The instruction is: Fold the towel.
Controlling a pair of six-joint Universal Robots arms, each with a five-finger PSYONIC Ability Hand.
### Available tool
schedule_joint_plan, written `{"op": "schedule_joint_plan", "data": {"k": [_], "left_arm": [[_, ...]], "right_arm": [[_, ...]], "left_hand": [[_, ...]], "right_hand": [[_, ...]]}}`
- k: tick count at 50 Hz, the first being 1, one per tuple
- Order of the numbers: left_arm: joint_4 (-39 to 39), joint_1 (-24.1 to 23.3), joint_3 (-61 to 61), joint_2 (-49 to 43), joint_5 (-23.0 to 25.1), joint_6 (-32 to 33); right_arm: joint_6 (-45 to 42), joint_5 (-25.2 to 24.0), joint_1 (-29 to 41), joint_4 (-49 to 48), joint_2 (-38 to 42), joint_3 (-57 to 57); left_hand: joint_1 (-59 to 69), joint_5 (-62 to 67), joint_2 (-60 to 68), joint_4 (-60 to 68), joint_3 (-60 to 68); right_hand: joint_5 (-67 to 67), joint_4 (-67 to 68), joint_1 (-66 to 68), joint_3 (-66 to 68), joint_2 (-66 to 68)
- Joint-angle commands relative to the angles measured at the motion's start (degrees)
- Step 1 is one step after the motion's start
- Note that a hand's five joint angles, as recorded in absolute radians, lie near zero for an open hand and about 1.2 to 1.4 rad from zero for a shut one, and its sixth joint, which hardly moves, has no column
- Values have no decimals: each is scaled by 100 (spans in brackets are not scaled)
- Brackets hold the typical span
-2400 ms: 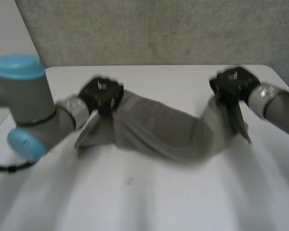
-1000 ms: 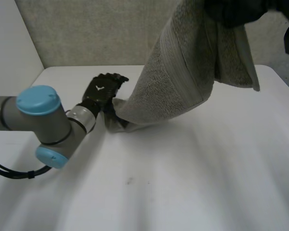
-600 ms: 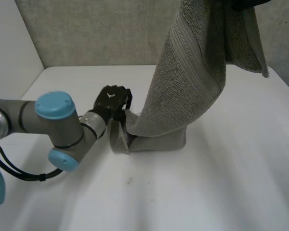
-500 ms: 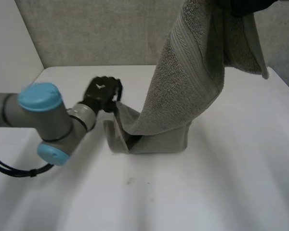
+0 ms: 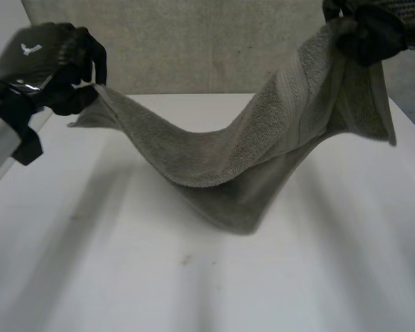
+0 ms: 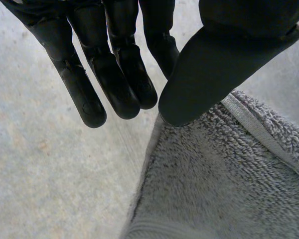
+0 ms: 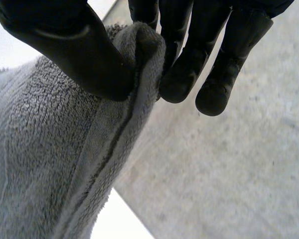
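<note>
Pinching the cloth between thumb and fingers, the left hand grips a corner and the right hand a bunched hem of a grey terry-cloth towel. Both hands hold it in the air, so that it sags between them in a deep swag whose lowest part hangs just over, or on, the white table. No neat fold appears laid yet: the towel looks only lifted and spread, with laying flat, doubling over and smoothing left to do.
</note>
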Motion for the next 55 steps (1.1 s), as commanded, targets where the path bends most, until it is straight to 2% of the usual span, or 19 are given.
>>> {"op": "schedule_joint_plan", "data": {"k": [1,6,11,13,14,16,22,24,28,30,32,36,41,46,49,51,52,54,55], "left_arm": [[-570,22,-375,663,82,29],[-508,57,-657,584,249,65],[-262,39,-649,-190,320,82],[-8,-48,-456,-872,302,73],[-7,-49,-455,-875,302,73],[168,-153,-36,-1627,249,73],[195,-470,951,-2879,153,73],[178,-584,1729,-3614,-101,82],[134,-602,2445,-4215,-410,82],[125,-602,2744,-4461,-515,82],[-6,-602,3208,-4803,-603,82],[-156,-611,3430,-4927,-630,73],[-209,-637,3430,-4910,-656,73],[-227,-664,3421,-4857,-752,73],[-227,-664,3421,-4848,-779,73],[-227,-664,3412,-4839,-832,73],[-227,-664,3412,-4839,-832,73],[-235,-664,3412,-4839,-858,73],[-236,-664,3412,-4839,-858,73]], "right_arm": [[-207,-175,-459,792,477,-30],[-762,-272,-468,1163,1121,-74],[-1026,-176,-459,1304,1983,-461],[-1017,-132,-468,1304,2621,-845],[-1017,-132,-468,1304,2624,-847],[-1000,-53,-451,1304,3280,-1328],[-982,396,-336,1286,4250,-2245],[-938,632,-179,1225,4845,-2910],[-736,791,-108,1110,5375,-3625],[-587,870,-81,1014,5613,-3959],[-394,1063,-29,891,5867,-4379],[-367,1152,24,891,5815,-4433],[-323,1125,33,820,5199,-3968],[-498,1038,-29,190,3946,-2346],[-595,985,-37,12,3626,-1832],[-884,854,-37,-338,3031,-800],[-885,853,-37,-340,3029,-795],[-1157,704,-37,-637,2600,115],[-1158,703,-37,-639,2598,119]], "left_hand": [[1162,1098,1023,1026,1030],[1162,1098,1023,1026,1030],[1162,1098,1023,1026,1030],[1162,1098,1023,1026,1030],[1162,1098,1023,1026,1030],[1162,1098,1023,1026,1030],[1162,1098,1023,1026,1030],[1162,1098,1023,1026,1030],[1162,1098,1023,1026,1030],[1162,1098,1023,1026,1030],[1162,1098,1023,1026,1030],[1162,1098,1023,1026,1030],[1162,1098,1023,1026,1030],[1162,1098,1023,1026,1030],[1162,1098,1023,1026,1030],[1162,1098,1023,1026,1030],[1162,1098,1023,1026,1030],[1162,1098,1023,1026,1030],[1162,1098,1023,1026,1030]], "right_hand": [[207,139,376,154,264],[207,139,376,154,264],[207,139,376,154,264],[207,139,376,154,264],[207,139,376,154,264],[207,139,376,154,264],[207,139,376,154,264],[207,139,376,154,264],[207,139,376,154,264],[-359,-427,-190,-412,-302],[-6793,-6861,-6624,-6846,-6736],[-6793,-6861,-6624,-6846,-6736],[-6793,-6861,-6624,-6846,-6736],[-6793,-6861,-6624,-6846,-6736],[-6793,-6861,-6624,-6846,-6736],[-6793,-6861,-6624,-6846,-6736],[-6793,-6861,-6624,-6846,-6736],[-6232,-6300,-6063,-6285,-6175],[-6230,-6298,-6061,-6282,-6173]]}}
